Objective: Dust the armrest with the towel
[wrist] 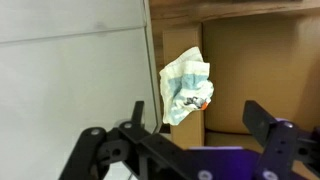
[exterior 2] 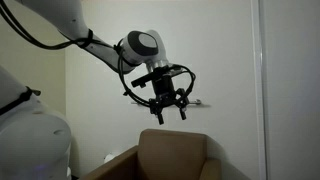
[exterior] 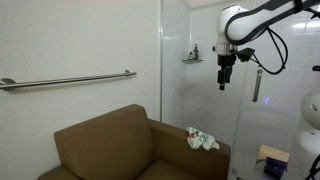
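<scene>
The white arm reaches in from the upper right in an exterior view; its gripper hangs high in the air, pointing down, well above the brown armchair and a little left of the chair's right edge. The towel, a pale crumpled cloth with bluish marks, lies bunched on top of the chair's right armrest, towards its right end; nothing touches it. In the wrist view the towel sits on the brown armrest far beyond the gripper; the dark fingers stand wide apart with nothing between them. In an exterior view the gripper shows the same spread pincer, hovering clear above the armchair. A metal grab bar runs along the white wall on the left; a small shelf is fixed to the far wall beside the gripper.
</scene>
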Available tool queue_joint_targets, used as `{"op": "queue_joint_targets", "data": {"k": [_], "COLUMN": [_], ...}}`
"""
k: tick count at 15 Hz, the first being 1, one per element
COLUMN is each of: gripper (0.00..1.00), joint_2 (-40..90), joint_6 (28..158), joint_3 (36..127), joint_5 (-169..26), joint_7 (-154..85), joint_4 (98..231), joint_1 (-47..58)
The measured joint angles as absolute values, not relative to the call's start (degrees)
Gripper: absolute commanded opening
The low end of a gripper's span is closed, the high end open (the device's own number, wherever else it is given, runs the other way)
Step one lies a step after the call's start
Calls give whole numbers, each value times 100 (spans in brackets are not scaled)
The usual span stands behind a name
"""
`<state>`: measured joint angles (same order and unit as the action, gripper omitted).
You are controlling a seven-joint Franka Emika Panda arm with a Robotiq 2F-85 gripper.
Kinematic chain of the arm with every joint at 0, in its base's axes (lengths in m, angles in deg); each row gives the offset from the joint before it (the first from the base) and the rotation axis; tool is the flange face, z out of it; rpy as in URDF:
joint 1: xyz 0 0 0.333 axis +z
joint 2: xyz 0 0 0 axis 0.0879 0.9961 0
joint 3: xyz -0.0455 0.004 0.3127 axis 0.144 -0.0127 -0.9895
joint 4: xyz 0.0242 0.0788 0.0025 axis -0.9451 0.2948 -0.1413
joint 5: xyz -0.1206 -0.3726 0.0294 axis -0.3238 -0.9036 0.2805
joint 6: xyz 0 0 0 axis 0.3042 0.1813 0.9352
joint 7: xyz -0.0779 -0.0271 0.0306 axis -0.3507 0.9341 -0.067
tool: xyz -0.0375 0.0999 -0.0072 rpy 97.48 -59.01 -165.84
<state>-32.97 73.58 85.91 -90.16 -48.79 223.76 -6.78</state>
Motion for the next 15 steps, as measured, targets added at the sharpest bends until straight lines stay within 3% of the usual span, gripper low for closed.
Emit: {"op": "queue_joint_targets", "data": {"k": [9, 15], "gripper": [100, 100], "joint_2": [-3262, -2292], "joint_6": [7515, 9354], "joint_3": [8682, 9629], "joint_5": [-9016, -8993], "joint_7": [-4839, -4975], "joint_4": [22375, 22578], "joint_1": [-678, -682]}}
